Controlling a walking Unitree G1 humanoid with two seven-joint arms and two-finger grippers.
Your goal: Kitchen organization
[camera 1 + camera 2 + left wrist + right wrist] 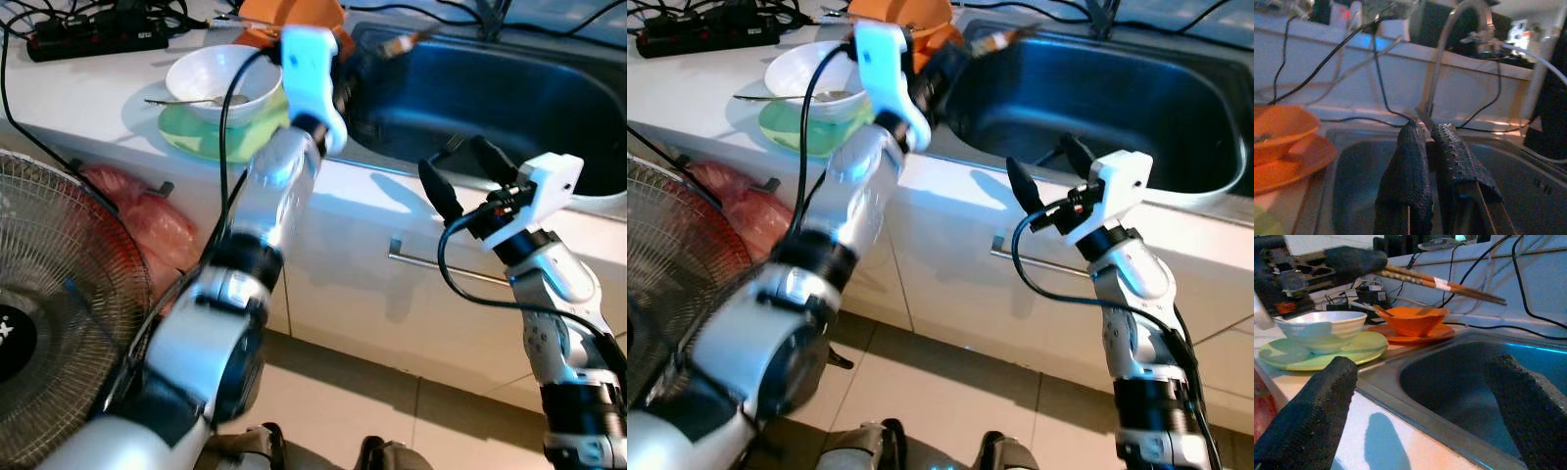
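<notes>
We've got the left gripper (1359, 260) clamped on a pair of chopsticks (1444, 284), held out over the sink's (509, 108) left rim, w/ the right gripper (468, 176) wide open & empty at the near counter edge. Risk as we judge it: the thin sticks pivot or slip from the pinch & drop. The orange bowl (1413, 319) on its plate sits just left of the sink, the white bowl (223, 78) w/ spoon on a green plate (211, 137) further left; cables trail behind.

You see: bowls 2 (white (223, 78), orange (1411, 319)) | plates 2 (green (211, 134), orange (1413, 333)) | chopsticks 1 pair (1444, 285) | sink 1 (509, 108) | fan 1 (59, 304)
</notes>
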